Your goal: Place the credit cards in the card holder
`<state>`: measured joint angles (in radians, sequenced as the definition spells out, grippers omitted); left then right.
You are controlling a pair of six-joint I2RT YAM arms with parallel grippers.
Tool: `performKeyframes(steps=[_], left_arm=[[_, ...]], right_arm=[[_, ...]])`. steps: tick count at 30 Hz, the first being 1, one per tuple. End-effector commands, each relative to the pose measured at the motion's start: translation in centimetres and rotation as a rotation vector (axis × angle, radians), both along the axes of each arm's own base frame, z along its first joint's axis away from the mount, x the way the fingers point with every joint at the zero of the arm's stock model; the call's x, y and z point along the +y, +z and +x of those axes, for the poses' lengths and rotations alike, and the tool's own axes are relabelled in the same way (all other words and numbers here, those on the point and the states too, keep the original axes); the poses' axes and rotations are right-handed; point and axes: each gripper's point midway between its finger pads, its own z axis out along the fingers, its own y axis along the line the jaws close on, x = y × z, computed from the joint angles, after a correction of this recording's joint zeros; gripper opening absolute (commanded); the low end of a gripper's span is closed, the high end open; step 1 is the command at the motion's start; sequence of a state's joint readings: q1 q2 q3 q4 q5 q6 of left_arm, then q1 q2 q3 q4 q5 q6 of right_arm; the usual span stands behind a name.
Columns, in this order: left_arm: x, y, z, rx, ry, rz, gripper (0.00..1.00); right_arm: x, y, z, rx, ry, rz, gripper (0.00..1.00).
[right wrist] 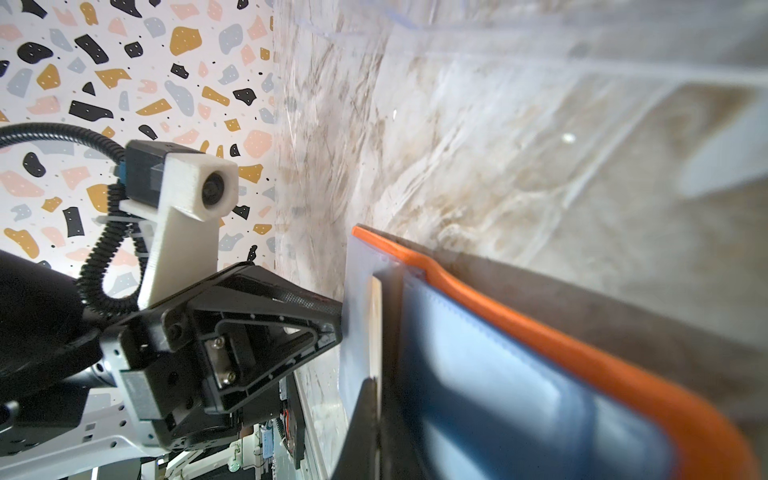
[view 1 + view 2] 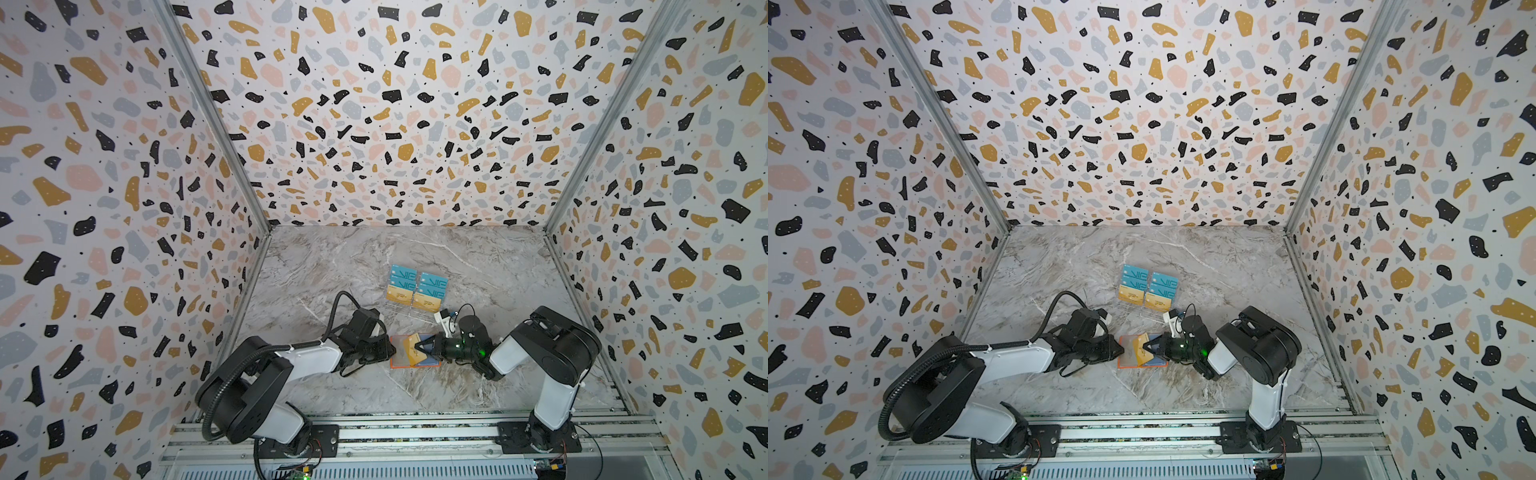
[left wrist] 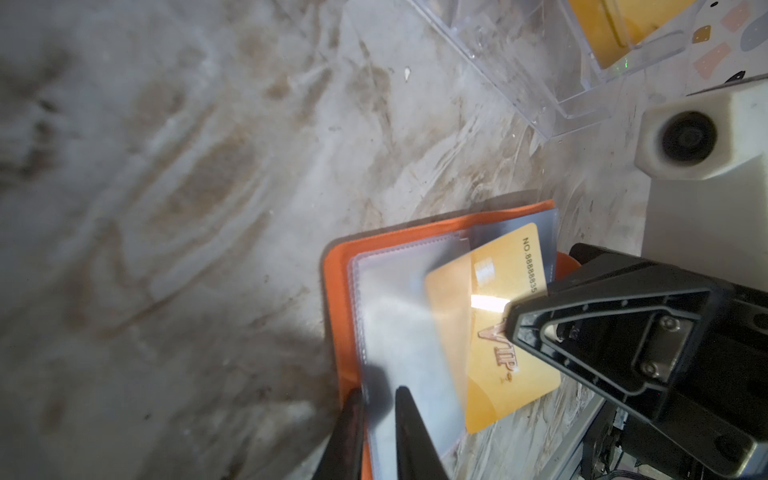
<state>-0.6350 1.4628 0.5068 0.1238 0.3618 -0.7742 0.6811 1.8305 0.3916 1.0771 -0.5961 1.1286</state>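
- Nearest, the left arm (image 2: pixel 266 365) and the right arm (image 2: pixel 557 357) rise from an aluminium rail (image 2: pixel 415 432) at the front edge of the marble desk (image 2: pixel 332 270). Both reach inward toward the middle.
- Between them the orange card holder (image 2: pixel 430 361) (image 3: pixel 338 316) lies open and flat on the desk, its inner sleeves facing up.
- The left jaws come in from the left side of the card holder. They are slightly open over a clear sleeve (image 3: pixel 407 324) at its edge, pinching nothing.
- The right jaws come in from the opposite side and are fully closed on a gold card (image 2: pixel 415 351) (image 3: pixel 507 399). They grip it at the edge that lies away from the left jaws.
- The gold card sits tilted over the open card holder, with its "VIP" lettering and printed number facing up. The left wrist view shows its far edge under the clear sleeve. Whether it is actually inside a pocket I cannot tell.
- Just behind the card holder stands a clear acrylic stand (image 3: pixel 498 50) with two columns of tiers.
- Its front tiers carry more gold cards (image 2: pixel 399 294), and the tiers behind them carry teal cards (image 2: pixel 401 272) with large lettering.
- Farthest back, beyond bare desk, is the terrazzo-patterned back wall (image 2: pixel 374 124).
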Motion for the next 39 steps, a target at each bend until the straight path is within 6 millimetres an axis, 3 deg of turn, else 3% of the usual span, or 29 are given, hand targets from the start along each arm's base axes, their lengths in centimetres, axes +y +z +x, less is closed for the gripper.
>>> performKeyframes(steps=[1,14,37,39], left_arm=[[0.4,-1.1,-1.3,0.055,-0.02,0.028,0.18],[0.4,-1.0,-1.3,0.054,-0.021,0.031,0.18],[0.3,-0.8,-1.2,0.055,-0.022,0.027,0.18],[0.2,-0.6,-1.1,0.051,-0.019,0.023,0.18]], right_arm=[[-0.4,-0.8,-0.1,0.019,-0.034,-0.014,0.0],[-0.8,-0.9,-0.1,0.011,-0.075,0.007,0.0],[1.2,-1.7,-0.9,-0.001,-0.044,-0.026,0.0],[1.4,-2.5,-1.1,0.003,-0.02,-0.094,0.09]])
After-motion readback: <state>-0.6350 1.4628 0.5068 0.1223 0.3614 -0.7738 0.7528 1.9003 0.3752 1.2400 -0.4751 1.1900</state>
